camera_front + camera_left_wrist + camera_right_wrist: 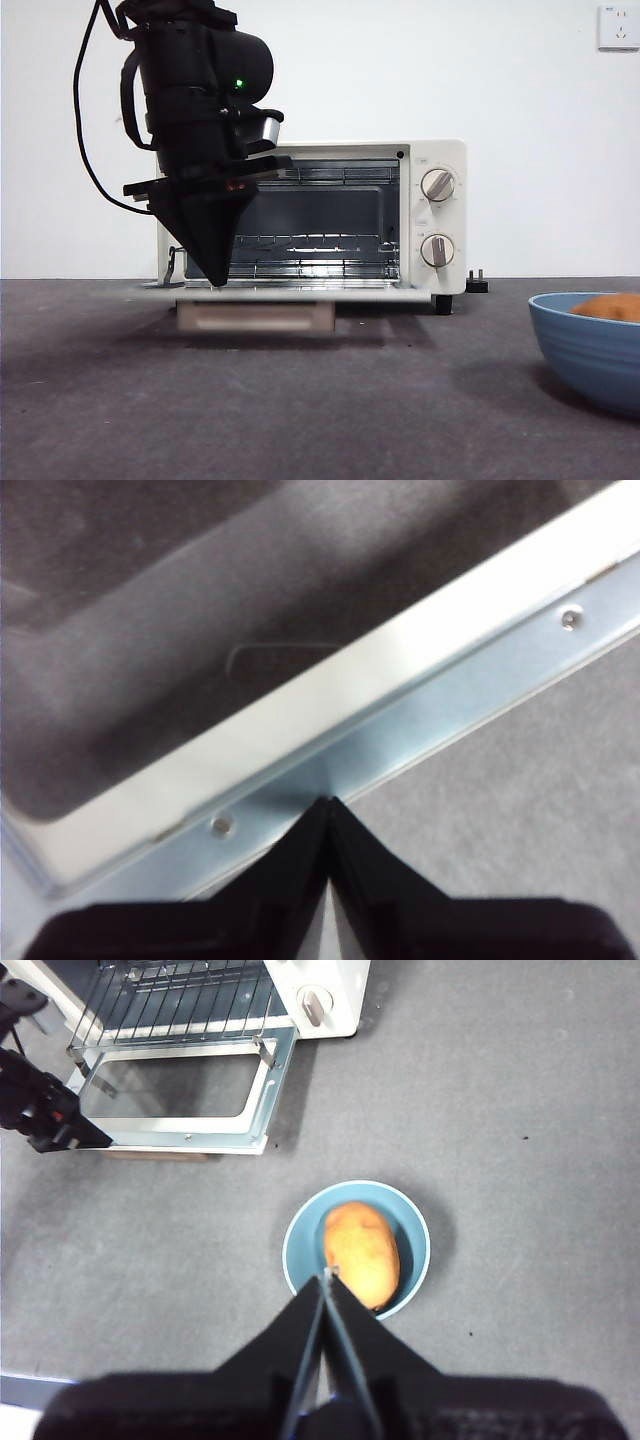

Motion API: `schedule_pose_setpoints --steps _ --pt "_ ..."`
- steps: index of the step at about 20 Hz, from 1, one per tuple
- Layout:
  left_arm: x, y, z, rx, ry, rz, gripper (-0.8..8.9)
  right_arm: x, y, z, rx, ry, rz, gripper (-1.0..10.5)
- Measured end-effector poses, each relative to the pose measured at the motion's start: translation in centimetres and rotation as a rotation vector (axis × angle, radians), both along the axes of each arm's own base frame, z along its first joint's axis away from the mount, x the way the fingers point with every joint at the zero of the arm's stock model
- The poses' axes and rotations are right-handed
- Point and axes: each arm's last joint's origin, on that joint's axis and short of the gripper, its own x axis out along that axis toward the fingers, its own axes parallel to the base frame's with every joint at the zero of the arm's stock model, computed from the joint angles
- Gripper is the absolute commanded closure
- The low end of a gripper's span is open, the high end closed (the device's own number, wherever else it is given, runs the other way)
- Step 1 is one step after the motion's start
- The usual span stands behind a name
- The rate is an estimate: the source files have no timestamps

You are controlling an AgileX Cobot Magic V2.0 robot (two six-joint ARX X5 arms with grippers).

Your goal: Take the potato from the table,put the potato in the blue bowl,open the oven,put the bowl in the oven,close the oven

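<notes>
The oven stands with its door folded down flat and the wire rack inside showing. My left gripper is shut with its tip on the door's front left edge; the left wrist view shows the closed tip resting on the door's metal frame. The potato lies in the blue bowl on the table, in front of the oven and to its right. My right gripper hovers shut high above the bowl's near rim. In the front view the bowl sits at the right edge with the potato peeking over its rim.
The beige handle hangs under the lowered door. A black plug lies beside the oven's right foot, and a wall socket sits high at the right. Open table lies between door and bowl.
</notes>
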Motion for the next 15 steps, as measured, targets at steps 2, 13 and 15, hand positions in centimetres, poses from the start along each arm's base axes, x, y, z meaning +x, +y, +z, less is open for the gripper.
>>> schedule_pose_setpoints --steps 2,13,15 --pt "-0.5 -0.4 0.0 -0.034 0.046 -0.025 8.19 -0.1 -0.1 -0.2 -0.014 0.023 -0.003 9.5" --pt "-10.2 -0.6 12.1 -0.251 -0.181 -0.218 8.19 1.7 1.0 -2.7 -0.026 0.234 -0.017 9.4" --pt "-13.2 0.6 15.1 -0.317 -0.264 -0.259 8.19 2.5 1.4 -4.5 -0.03 0.274 -0.023 9.4"
